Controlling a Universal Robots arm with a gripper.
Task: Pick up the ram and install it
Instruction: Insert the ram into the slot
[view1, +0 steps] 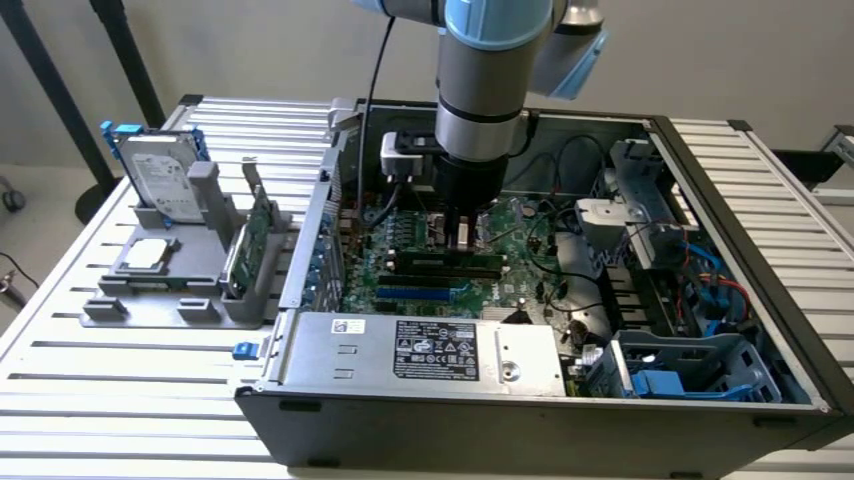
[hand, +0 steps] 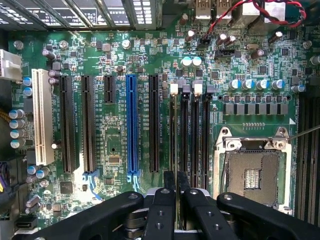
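The installing step is in hand; the gripper, fingers clenched on the thin ram, hangs inside the open computer case above the motherboard's memory slots; seating it likely calls for exact alignment.

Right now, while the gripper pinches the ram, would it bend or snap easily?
Probably stiff, not floppy: the ram stands straight, edge-on, in the gripper. It is likely light, since it looks so thin. It may be fragile: a board that thin might crack if pushed sideways.
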